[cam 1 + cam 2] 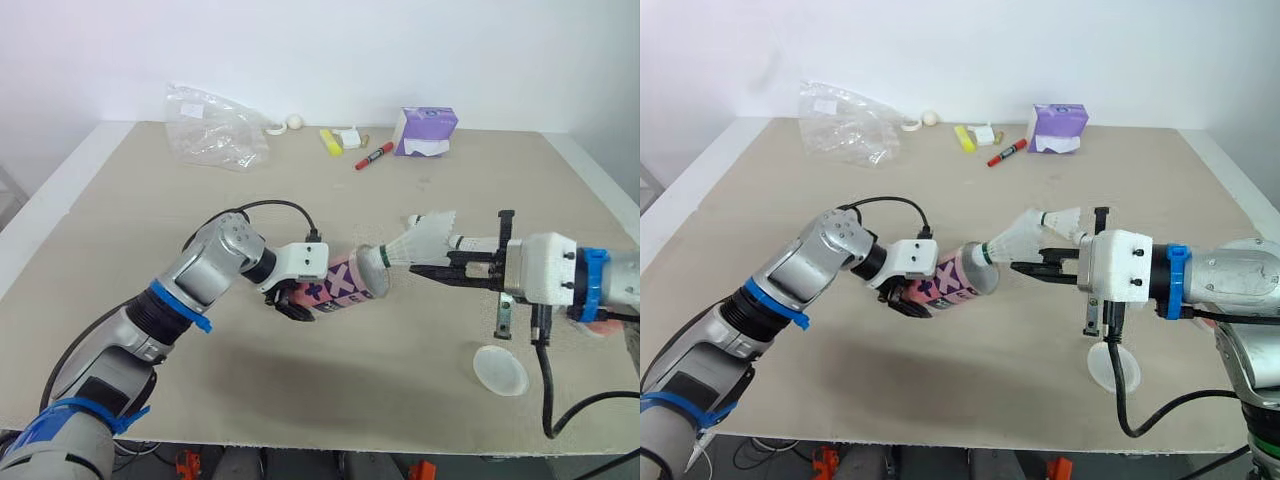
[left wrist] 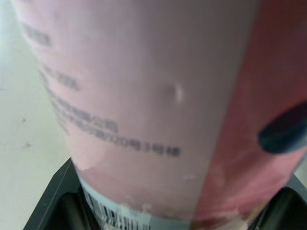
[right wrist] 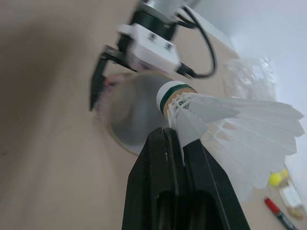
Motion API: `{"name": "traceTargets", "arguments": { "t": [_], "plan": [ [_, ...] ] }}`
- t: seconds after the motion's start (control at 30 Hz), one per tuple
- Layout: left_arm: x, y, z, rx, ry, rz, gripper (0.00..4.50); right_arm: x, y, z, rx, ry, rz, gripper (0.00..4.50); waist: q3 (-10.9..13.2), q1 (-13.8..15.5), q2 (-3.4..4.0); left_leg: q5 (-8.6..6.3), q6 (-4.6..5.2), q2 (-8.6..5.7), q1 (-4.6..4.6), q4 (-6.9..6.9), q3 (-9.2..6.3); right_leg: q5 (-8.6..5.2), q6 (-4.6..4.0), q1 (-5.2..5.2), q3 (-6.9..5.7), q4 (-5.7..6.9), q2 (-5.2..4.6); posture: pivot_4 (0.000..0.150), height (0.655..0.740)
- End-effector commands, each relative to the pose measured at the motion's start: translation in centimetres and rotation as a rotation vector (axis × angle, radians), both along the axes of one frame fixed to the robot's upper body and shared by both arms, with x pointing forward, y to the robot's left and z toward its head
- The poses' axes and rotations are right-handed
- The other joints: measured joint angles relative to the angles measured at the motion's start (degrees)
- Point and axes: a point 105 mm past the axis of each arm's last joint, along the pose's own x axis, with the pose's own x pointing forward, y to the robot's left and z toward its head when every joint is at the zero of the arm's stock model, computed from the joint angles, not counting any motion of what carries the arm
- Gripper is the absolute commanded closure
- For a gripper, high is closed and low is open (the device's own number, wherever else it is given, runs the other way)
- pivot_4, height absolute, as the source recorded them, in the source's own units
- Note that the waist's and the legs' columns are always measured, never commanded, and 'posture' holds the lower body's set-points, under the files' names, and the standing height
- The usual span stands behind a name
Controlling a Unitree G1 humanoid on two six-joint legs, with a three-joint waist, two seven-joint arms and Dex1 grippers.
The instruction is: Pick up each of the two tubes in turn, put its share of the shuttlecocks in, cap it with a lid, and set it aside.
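My left gripper [image 1: 295, 300] is shut on a pink printed tube [image 1: 345, 283], held tilted low over the table with its open mouth facing up and to the right. The tube's pink wall [image 2: 144, 105] sits between the fingers in the left wrist view. My right gripper [image 1: 425, 268] is shut on a white feather shuttlecock [image 1: 420, 242], pinching its feathers. The shuttlecock's green-banded cork [image 3: 175, 93] points at the tube's mouth [image 3: 134, 112] and sits right at its rim. A round translucent lid [image 1: 500, 369] lies flat on the table below my right gripper.
Along the far edge lie a crumpled clear plastic bag [image 1: 213, 128], a yellow highlighter [image 1: 330, 141], a red marker [image 1: 374, 156] and a purple tissue box [image 1: 425, 131]. The beige table [image 1: 150, 230] ends close in front of me.
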Motion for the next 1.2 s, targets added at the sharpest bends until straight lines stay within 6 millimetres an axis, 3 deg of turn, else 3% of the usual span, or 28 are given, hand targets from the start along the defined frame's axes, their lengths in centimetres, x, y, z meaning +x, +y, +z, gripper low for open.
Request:
{"name": "traceTargets", "arguments": {
  "t": [0.03, 0.3, 0.4, 0.57, 0.63, 0.67, 0.73, 0.9, 1.03, 1.2],
  "plan": [
    [0.3, 0.1, -0.6, 0.036, 0.004, 0.029, 1.42, -0.3, 0.4, 0.0, -0.035, -0.041, 0.019, 4.45, 0.0, 0.0, -0.01, 0.0, 0.0, 0.0, 0.0, 0.0, 0.0, 0.0, -0.01, 0.0, 0.0, 0.0, 0.0, 0.15, 0.74],
    [0.2, -0.2, -0.5, 0.031, 0.009, 0.033, 1.42, 0.7, 1.2, -1.9, -0.144, -0.056, 0.048, 4.45, 0.01, 0.04, -0.01, 0.0, 0.0, -0.01, -0.03, 0.0, 0.0, -0.01, -0.02, -0.02, 0.0, 0.0, 0.0, 0.15, 0.74],
    [0.2, -0.2, -0.5, 0.032, 0.009, 0.038, 1.42, 0.7, 1.4, -1.7, -0.135, -0.06, 0.064, 3.53, 0.0, 0.08, -0.01, 0.0, 0.0, -0.01, -0.03, 0.0, 0.0, -0.01, -0.02, -0.02, 0.0, 0.0, 0.0, 0.15, 0.74],
    [0.2, -0.1, -0.7, 0.034, 0.01, 0.043, 1.42, 0.3, 1.7, -0.6, -0.018, -0.003, 0.043, 1.21, 0.01, 0.12, -0.01, 0.0, 0.0, 0.0, -0.05, 0.0, 0.0, -0.02, -0.02, -0.02, 0.0, 0.0, -0.01, 0.15, 0.74],
    [0.2, -0.1, -0.8, 0.035, 0.011, 0.042, 1.42, 1.1, 0.7, 0.8, 0.18, 0.064, -0.069, 0.24, 0.01, 0.17, -0.01, 0.0, 0.0, 0.0, -0.05, 0.0, -0.01, -0.01, -0.03, -0.02, 0.0, 0.0, 0.0, 0.15, 0.74],
    [0.2, -0.1, -0.8, 0.035, 0.011, 0.042, 1.42, 1.7, -0.2, 1.1, 0.281, 0.102, -0.139, 0.1, 0.0, 0.27, -0.07, 0.0, 0.0, 0.0, -0.05, 0.0, -0.01, -0.01, -0.03, -0.02, 0.0, 0.0, 0.0, 0.15, 0.74],
    [0.2, -0.2, -0.8, 0.034, 0.012, 0.041, 1.42, 2.9, -2.6, 1.0, 0.428, 0.157, -0.293, 0.1, -0.01, 0.51, -0.12, 0.0, 0.0, -0.01, -0.07, 0.03, -0.03, -0.01, -0.03, -0.01, 0.0, 0.0, -0.01, 0.15, 0.74],
    [0.2, -0.4, -0.8, 0.032, 0.009, 0.036, 1.42, 5.2, -9.9, -2.6, 0.643, 0.23, -0.724, 0.1, -0.03, 1.19, -0.2, 0.0, 0.0, -0.02, -0.1, 0.02, -0.02, -0.02, -0.05, -0.04, 0.03, 0.0, -0.01, 0.15, 0.74],
    [0.2, -0.4, -0.8, 0.033, 0.006, 0.033, 1.42, 6.5, -13.2, -4.0, 0.763, 0.224, -0.927, 0.1, -0.07, 1.21, -0.01, 0.0, 0.0, -0.02, -0.07, 0.0, 0.03, 0.0, -0.06, -0.07, 0.07, 0.01, 0.0, 0.15, 0.74],
    [0.2, -0.4, -0.8, 0.034, 0.004, 0.031, 1.42, 7.7, -14.5, -5.4, 0.816, 0.277, -1.022, 0.1, -0.07, 1.14, 0.03, 0.04, 0.07, -0.02, -0.07, 0.0, 0.04, 0.06, -0.08, -0.08, 0.07, 0.01, 0.0, 0.15, 0.74]
  ]
}}
